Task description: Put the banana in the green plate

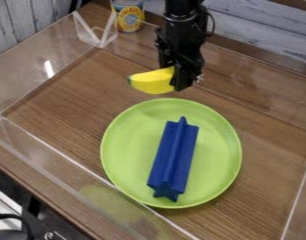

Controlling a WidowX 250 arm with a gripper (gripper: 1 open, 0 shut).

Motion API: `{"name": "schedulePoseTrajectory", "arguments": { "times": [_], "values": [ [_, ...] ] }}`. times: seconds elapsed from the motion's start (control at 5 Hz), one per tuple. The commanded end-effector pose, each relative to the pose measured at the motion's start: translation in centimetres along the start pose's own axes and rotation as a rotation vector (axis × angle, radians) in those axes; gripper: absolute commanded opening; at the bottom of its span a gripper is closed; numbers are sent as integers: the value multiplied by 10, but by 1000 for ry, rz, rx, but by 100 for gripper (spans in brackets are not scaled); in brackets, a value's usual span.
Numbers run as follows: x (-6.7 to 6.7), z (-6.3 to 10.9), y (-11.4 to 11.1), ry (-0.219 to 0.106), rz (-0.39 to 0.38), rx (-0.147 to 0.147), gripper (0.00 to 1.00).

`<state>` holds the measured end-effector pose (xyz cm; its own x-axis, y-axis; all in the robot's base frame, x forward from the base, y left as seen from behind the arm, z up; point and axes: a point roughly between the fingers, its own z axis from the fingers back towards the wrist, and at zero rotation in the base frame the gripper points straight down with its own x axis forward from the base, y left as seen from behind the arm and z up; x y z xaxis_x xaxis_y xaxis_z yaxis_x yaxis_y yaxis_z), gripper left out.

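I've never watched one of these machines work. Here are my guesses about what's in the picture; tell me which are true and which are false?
1. The end effector is closed on the banana. True.
2. The banana lies in the green plate. False: it is held up beyond the plate's far rim, not in it.
3. A blue ridged block lies in the green plate. True.
4. The block is red. False: it is blue.
5. A yellow can stands at the far edge of the wooden table. True.
6. The end effector points sideways. False: it points down.
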<state>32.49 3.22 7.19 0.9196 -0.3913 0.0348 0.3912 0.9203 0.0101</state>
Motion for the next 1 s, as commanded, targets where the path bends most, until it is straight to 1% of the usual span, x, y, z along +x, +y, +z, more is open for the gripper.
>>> {"name": "schedulePoseTrajectory", "arguments": {
  "times": [0.0, 0.4, 0.8],
  "values": [
    [-5, 25, 0, -70, 16, 27, 0],
    [-28, 36, -22, -89, 25, 14, 0],
    [-48, 40, -46, -97, 43, 1, 0]
  ]
}}
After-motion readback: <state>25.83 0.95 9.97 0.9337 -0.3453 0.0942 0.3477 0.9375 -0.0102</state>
